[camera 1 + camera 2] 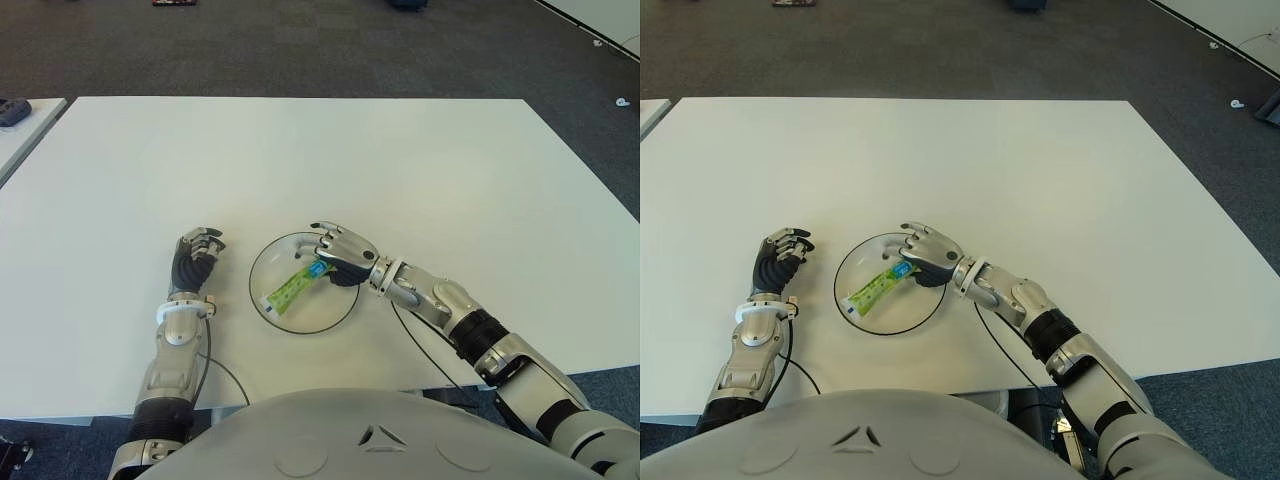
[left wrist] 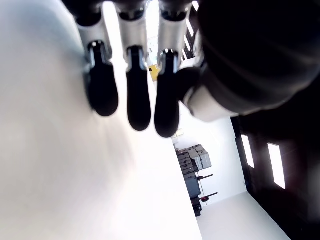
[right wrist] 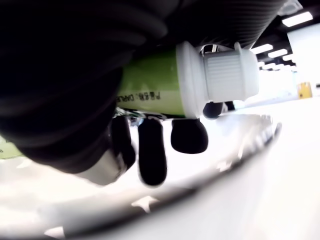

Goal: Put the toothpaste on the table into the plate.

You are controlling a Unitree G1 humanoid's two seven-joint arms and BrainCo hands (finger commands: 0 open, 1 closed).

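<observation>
A green toothpaste tube (image 1: 288, 291) with a white cap (image 3: 225, 72) slants across the clear glass plate (image 1: 335, 312) near the front of the white table (image 1: 350, 160). My right hand (image 1: 335, 250) is over the plate's right rim. Its fingers (image 3: 151, 155) are curled around the cap end of the tube, which is pressed against the palm in the right wrist view. The tube's far end points toward the plate's left side. I cannot tell if it touches the glass. My left hand (image 1: 198, 250) shows on the table left of the plate, fingers (image 2: 137, 95) curled, holding nothing.
A black cable (image 1: 422, 350) runs on the table under my right forearm to the front edge. A second table with a dark object (image 1: 12, 110) stands at the far left. Dark carpet lies beyond the table's far edge.
</observation>
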